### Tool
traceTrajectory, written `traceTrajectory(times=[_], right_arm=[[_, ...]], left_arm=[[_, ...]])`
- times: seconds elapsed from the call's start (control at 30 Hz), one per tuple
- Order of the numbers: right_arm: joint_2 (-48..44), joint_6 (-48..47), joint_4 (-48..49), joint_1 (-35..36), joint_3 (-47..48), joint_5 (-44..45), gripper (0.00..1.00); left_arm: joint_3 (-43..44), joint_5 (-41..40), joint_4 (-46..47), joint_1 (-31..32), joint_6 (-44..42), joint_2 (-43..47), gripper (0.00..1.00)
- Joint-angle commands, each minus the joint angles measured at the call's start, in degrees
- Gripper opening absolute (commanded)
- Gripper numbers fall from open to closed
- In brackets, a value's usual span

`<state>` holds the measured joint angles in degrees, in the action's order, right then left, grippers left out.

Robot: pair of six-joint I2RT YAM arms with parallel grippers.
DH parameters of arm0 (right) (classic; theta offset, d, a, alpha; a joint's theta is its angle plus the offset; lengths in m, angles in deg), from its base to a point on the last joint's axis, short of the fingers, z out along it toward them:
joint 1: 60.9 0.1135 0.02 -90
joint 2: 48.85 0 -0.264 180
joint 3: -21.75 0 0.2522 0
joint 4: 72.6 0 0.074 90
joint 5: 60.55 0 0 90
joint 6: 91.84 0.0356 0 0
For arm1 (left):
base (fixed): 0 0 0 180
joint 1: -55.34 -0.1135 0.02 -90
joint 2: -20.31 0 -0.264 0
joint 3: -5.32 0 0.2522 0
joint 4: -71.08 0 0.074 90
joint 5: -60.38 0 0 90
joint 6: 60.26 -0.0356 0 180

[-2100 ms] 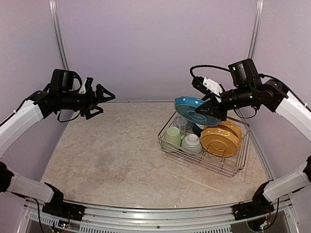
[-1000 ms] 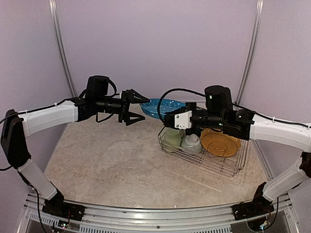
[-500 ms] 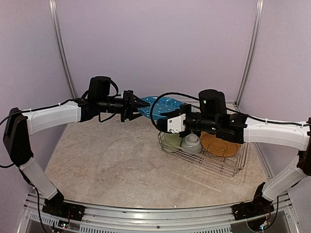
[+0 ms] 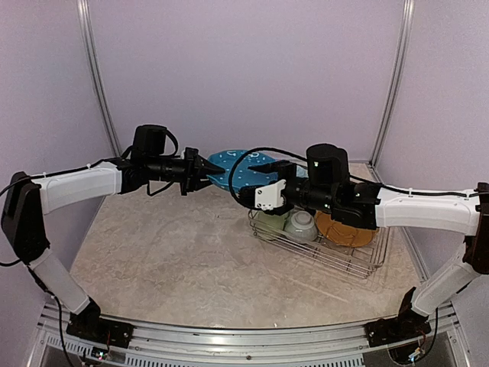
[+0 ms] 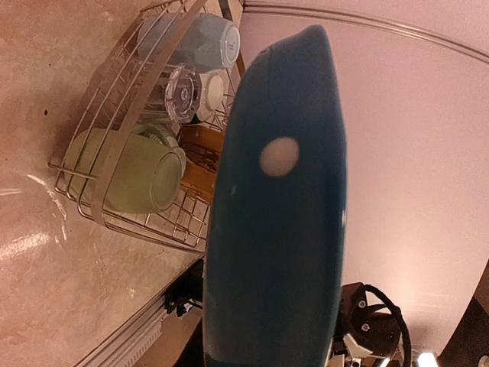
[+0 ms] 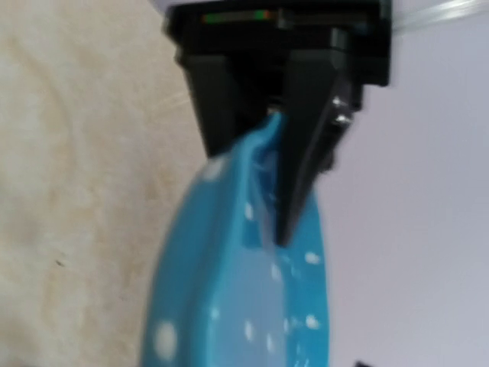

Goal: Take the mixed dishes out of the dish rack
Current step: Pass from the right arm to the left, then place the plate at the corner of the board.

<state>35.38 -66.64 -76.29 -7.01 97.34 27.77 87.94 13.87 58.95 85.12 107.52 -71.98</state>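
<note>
- Top view — the left gripper (image 4: pixel 205 170) pinches the left rim of the round blue white-speckled plate (image 4: pixel 229 164), held in the air just left of the silver wire dish rack (image 4: pixel 336 256). The right gripper (image 4: pixel 246 193) sits at the plate's near edge; it is opening. The marbled tabletop (image 4: pixel 168 245) stretches wide to the left and near.
- Left wrist — the plate is edge-on and fills the middle. The rack beyond holds a pale green mug (image 5: pixel 130 172), a clear glass (image 5: pixel 182 92) and a light blue mug (image 5: pixel 200 40).
- Right wrist — two black fingers (image 6: pixel 306 168) are opening around the plate's far rim.
</note>
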Motion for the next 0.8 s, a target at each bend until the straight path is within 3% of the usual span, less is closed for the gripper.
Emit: traceTrajectory(times=[0.0, 0.07, 0.1, 0.27, 0.4, 0.47, 0.57, 0.77], right_arm=[[0.1, 3.1, 4.6, 0.3, 0.7, 3.8, 0.75], [0.3, 4.5, 3.0, 0.3, 1.2, 4.1, 0.97], [0.1, 5.2, 2.2, 0.3, 1.3, 4.2, 0.99], [-2.7, 16.3, 3.6, 0.1, -0.3, 6.6, 1.00], [-3.7, 34.7, 5.4, -0.8, 0.9, 19.5, 1.00], [-2.8, 41.8, -0.8, -1.3, 4.3, 28.7, 1.00], [-0.2, 51.4, -13.7, -2.6, 11.6, 35.5, 1.00], [2.9, 67.3, -35.8, -5.9, 22.4, 32.2, 1.00]], left_arm=[[-0.7, -0.4, 2.3, -3.6, -2.6, 4.7, 0.00], [-1.4, -0.4, 1.7, -5.2, -3.1, 5.7, 0.00], [-1.9, -0.4, 1.7, -6.0, -3.5, 6.3, 0.00], [-3.8, -1.2, -4.3, -12.9, -7.6, 9.7, 0.00], [-4.7, -4.1, -11.0, -19.4, -13.4, 13.2, 0.00], [-5.3, -5.4, -12.7, -23.0, -15.8, 14.3, 0.00], [-6.6, -7.0, -12.4, -27.5, -16.6, 15.5, 0.00], [-8.4, -13.2, -8.3, -33.7, -15.9, 14.3, 0.00]])
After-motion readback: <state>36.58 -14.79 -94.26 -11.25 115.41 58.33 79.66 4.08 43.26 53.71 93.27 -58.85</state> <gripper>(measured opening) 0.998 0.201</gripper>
